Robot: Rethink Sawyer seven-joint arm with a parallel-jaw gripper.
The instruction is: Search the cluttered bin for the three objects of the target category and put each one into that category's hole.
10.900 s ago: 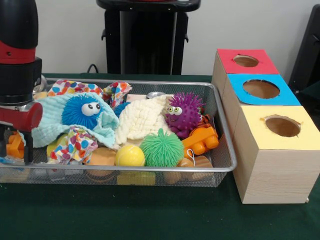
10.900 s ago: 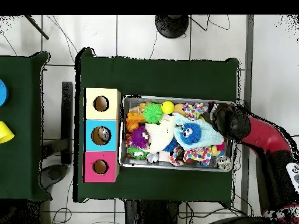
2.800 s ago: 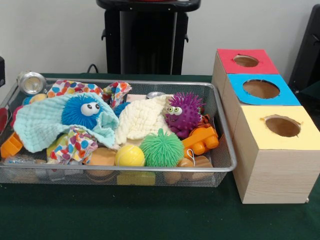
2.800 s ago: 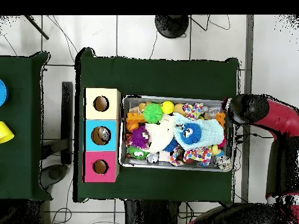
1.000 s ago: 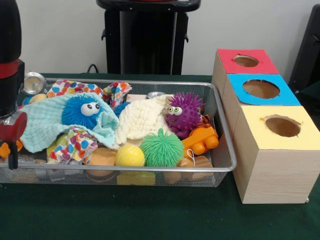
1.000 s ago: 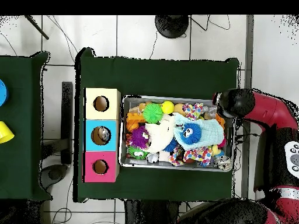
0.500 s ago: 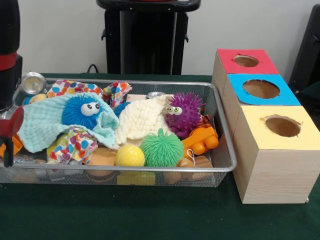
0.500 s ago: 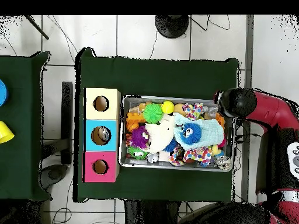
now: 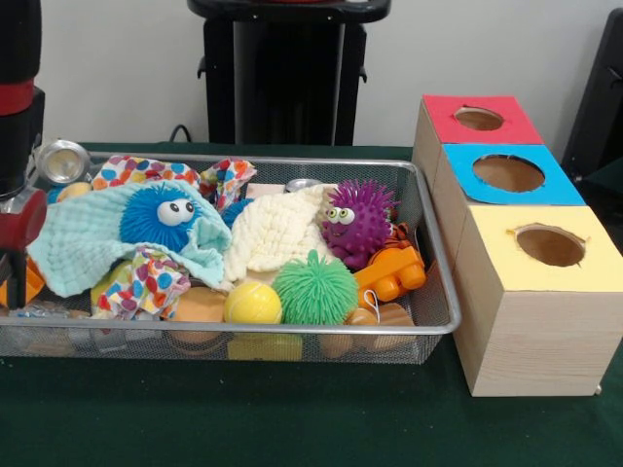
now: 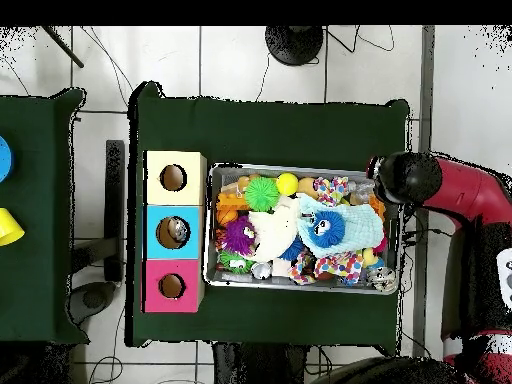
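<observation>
The wire mesh bin sits on the green table and is full of toys and cloths; it also shows in the overhead view. One shiny metal can stands at its back left corner, seen from above at the bin's lower right. A second can's top peeks out behind the cream cloth. The blue-surround hole is the middle of three in the wooden box, and something shiny shows inside it from above. My gripper hangs at the bin's left end, partly cut off by the picture edge.
The red-surround hole and yellow-surround hole flank the blue one. In the bin lie a purple spiky ball, a green spiky ball, a blue spiky ball, a yellow ball, an orange toy and cloths.
The arm has drifted a little toward the bin's outer end and slightly up. Nothing in the bin has moved.
</observation>
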